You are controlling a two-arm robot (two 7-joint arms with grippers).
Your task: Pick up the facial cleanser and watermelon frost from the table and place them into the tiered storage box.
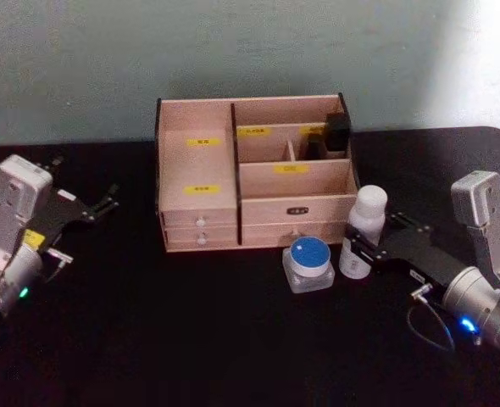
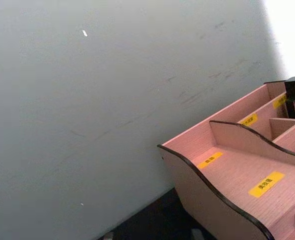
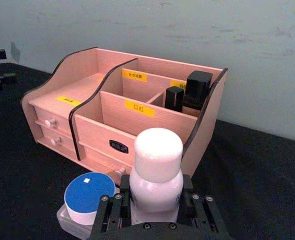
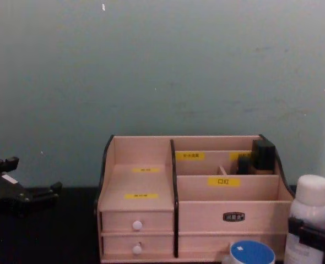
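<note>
Grasp on facial cleanser (image 3: 156,165) — right gripper (image 3: 154,202) clamps its upper body, bottle standing just front-right of the tiered storage box (image 1: 197,170), watermelon frost (image 1: 308,263) just beside. Lift straight up w/o tilt, clearing jar & front wall. Idle left gripper (image 1: 110,197) spread wide, left of box.

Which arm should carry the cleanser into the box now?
Right. The right gripper grips the facial cleanser beside the tiered storage box; the left gripper sits open, far left.

Left gripper (image 1: 108,197) idle at left, jaws apart, right gripper (image 1: 359,248) low, jaws clamped on facial cleanser (image 1: 367,208)
</note>
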